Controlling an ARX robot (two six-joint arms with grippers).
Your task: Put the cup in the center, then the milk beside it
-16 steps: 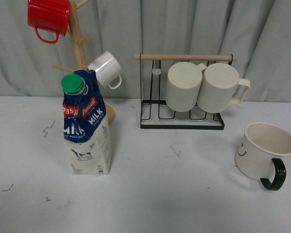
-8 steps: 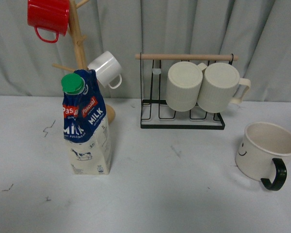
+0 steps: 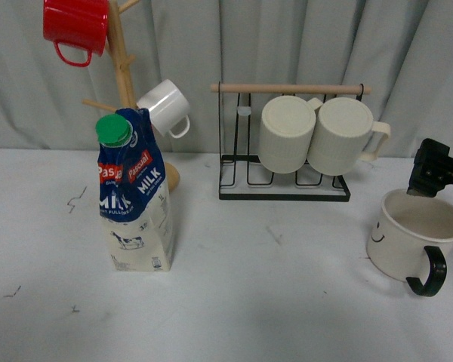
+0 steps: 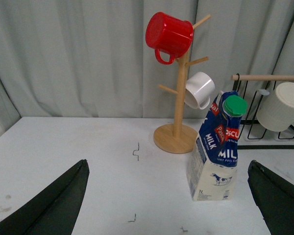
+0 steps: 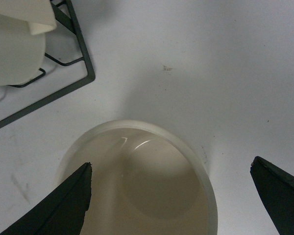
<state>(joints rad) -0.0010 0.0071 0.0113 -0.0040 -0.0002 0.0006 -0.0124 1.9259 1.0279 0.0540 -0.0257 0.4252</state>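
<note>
On our scuffed white desk (image 3: 234,309), before grey curtains (image 3: 196,53), the cup (image 3: 411,237) sits beneath our right end effector (image 3: 436,170), spread wide; our left end effector (image 4: 167,165) gapes likewise.

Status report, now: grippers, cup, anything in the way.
Left gripper open, empty. Right gripper open over cup, not gripping. Cup upright on right of table; milk upright on left. Nothing stands between cup and centre.
</note>
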